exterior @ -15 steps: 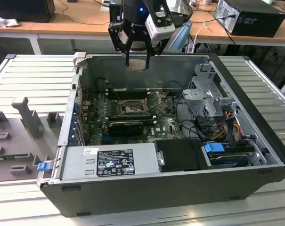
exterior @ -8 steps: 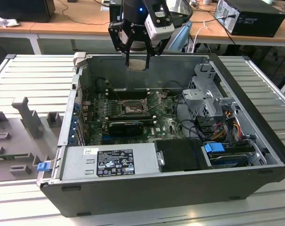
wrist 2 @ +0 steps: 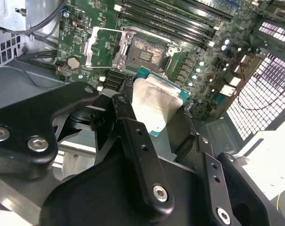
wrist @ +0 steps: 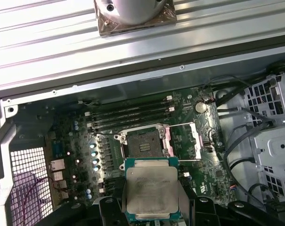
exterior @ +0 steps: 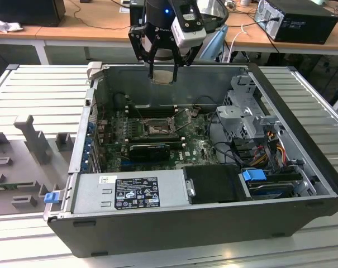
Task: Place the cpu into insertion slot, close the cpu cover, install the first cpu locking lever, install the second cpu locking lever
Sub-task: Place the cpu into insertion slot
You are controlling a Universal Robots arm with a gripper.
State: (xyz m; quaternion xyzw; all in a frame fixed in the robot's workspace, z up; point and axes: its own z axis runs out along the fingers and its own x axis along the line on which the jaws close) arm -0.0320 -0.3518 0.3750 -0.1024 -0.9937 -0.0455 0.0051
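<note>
Tabletop (exterior: 40, 89): ribbed metal, well below the pincer; it carried the open computer case (exterior: 185, 229).
Motherboard (exterior: 115, 139): green, flat on the case floor, below the pincer and further in.
Pincer (exterior: 163, 71): hung over the far wall of the case, above the board rather than down in it, and was pinching the cpu, with one of its fingers (wrist 2: 133, 132) on each of two opposite edges.
Cpu (wrist: 151, 188): gripped level between the fingertips with its pale silver face turned up towards the wrist; not yet seated.
Insertion slot (wrist: 144, 143): empty, its dark contact field bare; well below the pincer and a short way ahead of it, towards the middle of the board.
Key relation: in the first wrist view the chip's edges ran roughly parallel to the slot's rim, so the gap looked to be mostly height plus a small offset forward, with little twist.
Cpu cover (wrist: 182, 141): swung open, standing just beside the slot and clear of it.
Drive cage (exterior: 247, 111): grey metal, well off to one side of the pincer and lower.
</note>
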